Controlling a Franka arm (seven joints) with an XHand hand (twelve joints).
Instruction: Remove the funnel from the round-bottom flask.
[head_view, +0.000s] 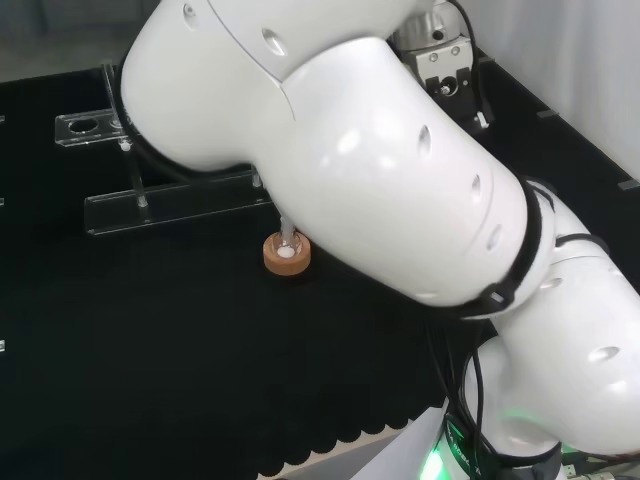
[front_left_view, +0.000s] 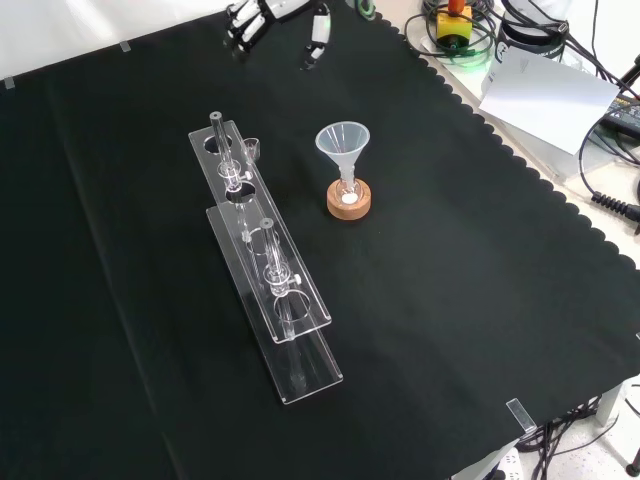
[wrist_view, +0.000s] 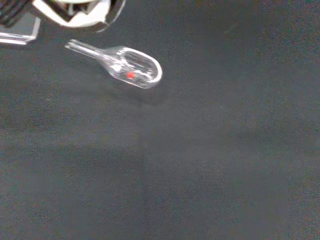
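My robot hand (front_left_view: 275, 20) hung at the far edge of the worktop (front_left_view: 450, 300), black-and-white fingers barely showing; I could not tell how far open it was, and saw nothing in it. Well below my palm lay a small clear glass scoop (wrist_view: 132, 67), flat on the cloth.

Well out from the robot hand, toward the cloth's middle, the funnel (front_left_view: 344, 145) stood upright, stem down in the neck of the round-bottom flask (front_left_view: 348, 188), which sat on a cork ring (front_left_view: 349, 200). Beside them stood a clear acrylic rack (front_left_view: 270, 280).

Judgement: funnel light, thin-walled, slick, easily tipped. Best pinched at the cone's rim and lifted straight up, so the flask stays seated.
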